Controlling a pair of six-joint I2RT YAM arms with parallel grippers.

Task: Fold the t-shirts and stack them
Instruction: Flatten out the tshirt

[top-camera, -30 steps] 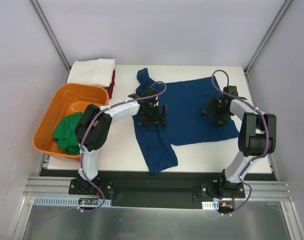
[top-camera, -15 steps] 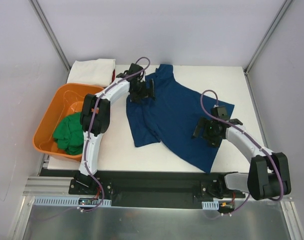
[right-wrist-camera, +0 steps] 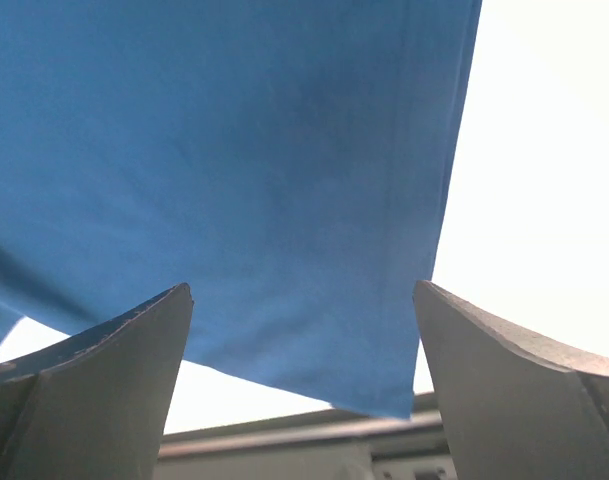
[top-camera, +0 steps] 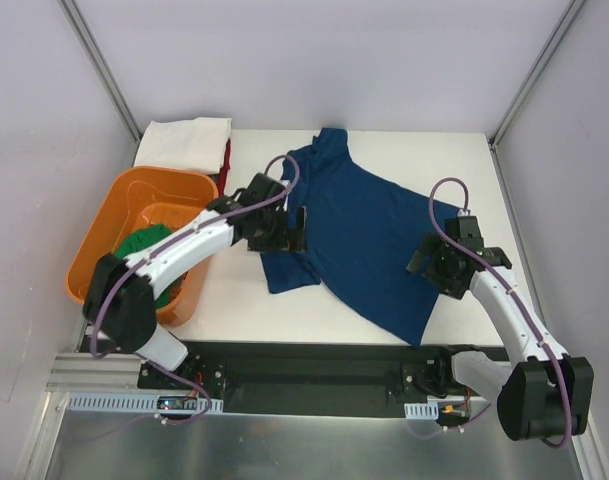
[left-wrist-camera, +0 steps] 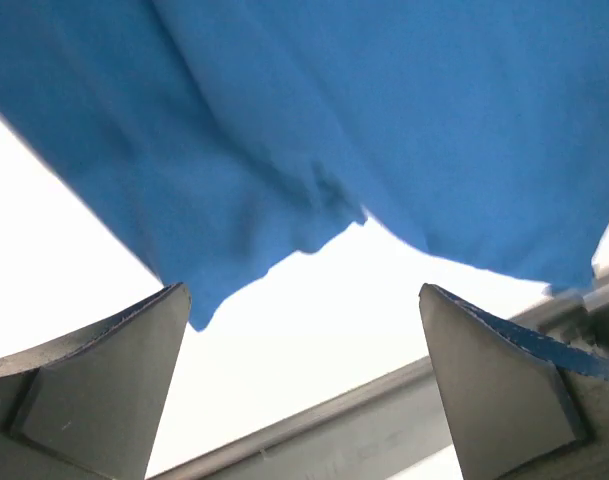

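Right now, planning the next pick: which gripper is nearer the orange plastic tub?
Left. The left gripper is beside the orange plastic tub; the right gripper is across the navy blue t-shirt.

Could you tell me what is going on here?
Two robot arms are working on a blue t-shirt spread at an angle on the table, not yet folded. The left end effector is at its left edge and the right end effector at its right edge; both are open, holding nothing. A green shirt sits in the orange tub; a folded white shirt lies at the far left corner.
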